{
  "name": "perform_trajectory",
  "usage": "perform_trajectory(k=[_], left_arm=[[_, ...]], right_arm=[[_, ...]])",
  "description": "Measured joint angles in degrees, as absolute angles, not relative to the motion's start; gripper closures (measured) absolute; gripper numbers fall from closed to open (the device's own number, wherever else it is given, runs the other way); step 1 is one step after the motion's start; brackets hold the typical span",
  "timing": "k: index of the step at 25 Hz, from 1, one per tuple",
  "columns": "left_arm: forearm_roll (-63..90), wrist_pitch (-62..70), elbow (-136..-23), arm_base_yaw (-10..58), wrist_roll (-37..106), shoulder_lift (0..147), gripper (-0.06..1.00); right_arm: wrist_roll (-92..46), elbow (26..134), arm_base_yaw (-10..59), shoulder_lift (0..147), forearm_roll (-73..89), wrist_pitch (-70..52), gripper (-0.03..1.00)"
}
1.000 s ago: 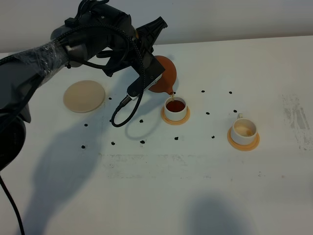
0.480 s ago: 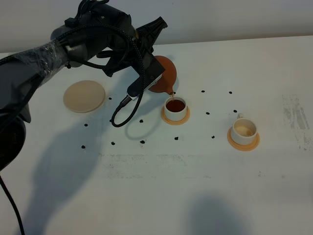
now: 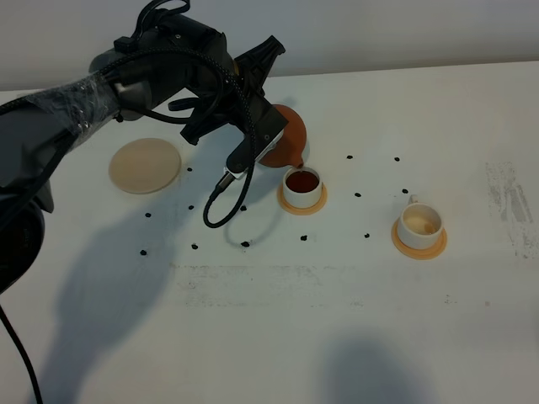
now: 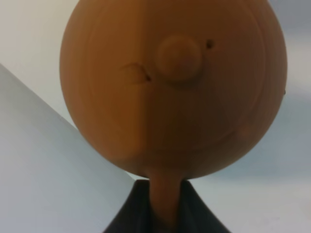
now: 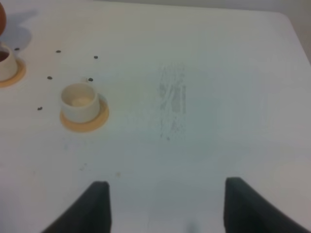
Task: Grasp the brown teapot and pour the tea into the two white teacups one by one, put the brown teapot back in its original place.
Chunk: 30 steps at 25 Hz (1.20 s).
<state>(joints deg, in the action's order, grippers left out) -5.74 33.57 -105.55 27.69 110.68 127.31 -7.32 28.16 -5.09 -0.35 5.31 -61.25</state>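
Behind left end effector (image 3: 266, 114) | brown teapot (image 3: 288, 139) half hidden | spout (image 3: 298, 158) indistinct

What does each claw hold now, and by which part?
The left claw holds the round orange-brown clay teapot by its handle. The right claw is open and holds nothing.

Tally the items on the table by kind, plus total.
Teapot: 1
Teacups: 2
Orange coasters: 2
Cream coaster: 1
Total: 6
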Motion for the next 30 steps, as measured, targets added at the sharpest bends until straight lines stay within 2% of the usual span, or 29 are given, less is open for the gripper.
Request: perform_trajectory(k=[18,30], left_arm=[[1.46,38.41,-105.55,24.04,102.28,125.90,0.85],[8.17,51.81,-105.55,19.38,83.56,122.41,0.85]], right_arm=[[-7.32,28.16,-5.09,-0.35,5.31,-61.25,0.45],[-7.32,28.16,-5.09,-0.35,5.31,-61.30,0.45]])
